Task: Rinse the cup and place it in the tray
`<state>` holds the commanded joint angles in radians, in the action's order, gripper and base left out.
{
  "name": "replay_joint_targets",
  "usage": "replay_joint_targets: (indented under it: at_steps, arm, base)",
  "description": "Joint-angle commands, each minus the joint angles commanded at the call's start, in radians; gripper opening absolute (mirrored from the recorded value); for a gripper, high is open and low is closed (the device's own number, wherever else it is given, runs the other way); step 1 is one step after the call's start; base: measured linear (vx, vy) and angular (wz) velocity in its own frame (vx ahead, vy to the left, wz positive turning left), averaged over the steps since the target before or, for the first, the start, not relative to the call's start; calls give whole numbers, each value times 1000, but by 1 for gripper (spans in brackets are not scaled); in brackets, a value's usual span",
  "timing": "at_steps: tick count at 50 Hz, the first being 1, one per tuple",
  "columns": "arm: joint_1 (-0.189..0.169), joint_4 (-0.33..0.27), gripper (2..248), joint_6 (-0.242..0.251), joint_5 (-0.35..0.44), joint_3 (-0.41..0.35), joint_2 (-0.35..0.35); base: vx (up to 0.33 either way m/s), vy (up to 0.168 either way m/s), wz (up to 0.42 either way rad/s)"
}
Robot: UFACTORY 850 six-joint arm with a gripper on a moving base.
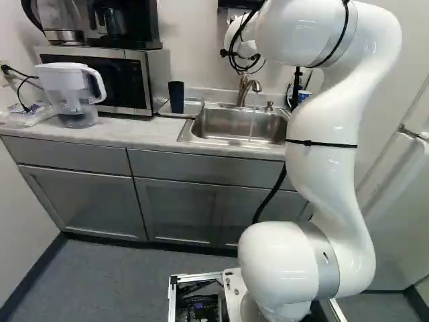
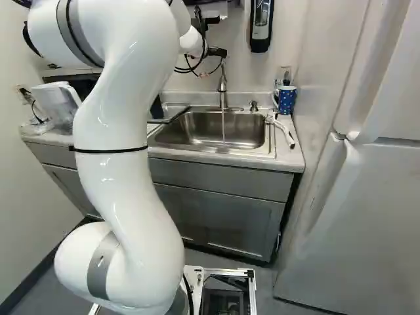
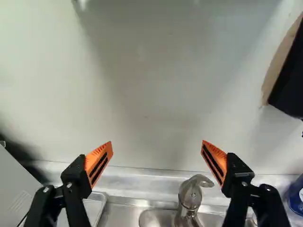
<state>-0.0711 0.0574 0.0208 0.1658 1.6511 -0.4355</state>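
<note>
In the left base view, the cup (image 1: 176,97), a tall dark tumbler, stands upright by the microwave (image 1: 137,87), at the tray (image 1: 193,107) left of the sink (image 1: 221,141). It looks to be within the tray's rim, though we cannot be sure from here. A thin stream of water (image 1: 252,124) falls from the tap (image 1: 249,86). We would expect the cup to be stiff and light when empty, perhaps plastic, so a firm but modest squeeze should do. We should take it across the middle of its wall, from two opposite sides, clear of the lip. Wet, it would turn slippery, and any water inside would make it heavier and quick to spill if tipped.

In the right base view, our arm (image 2: 125,151) hides part of the cup; the tray shows just beside it. A blue mug (image 2: 286,100) stands on the sink's other side, and we take it not to be the one meant.

In the wrist view, our gripper (image 3: 156,143) is wide open, with nothing between its orange pads (image 3: 98,161). The tap rises ahead and below, so we judge the work in hand is with the water. Whether the cup is rinsed, we cannot tell.
</note>
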Motion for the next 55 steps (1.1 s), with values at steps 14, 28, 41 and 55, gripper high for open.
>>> replay_joint_targets:
  at_steps: [14,28,41,55]
  arm:
    - [0,0,247,0,-14,1,0]
    - [0,0,247,0,-41,1,0]
    - [2,0,247,0,-58,-3,3]
    - [2,0,247,0,-75,-3,3]
  base:
    - [0,0,0]
    - [0,0,0]
    - [0,0,0]
    - [0,0,0]
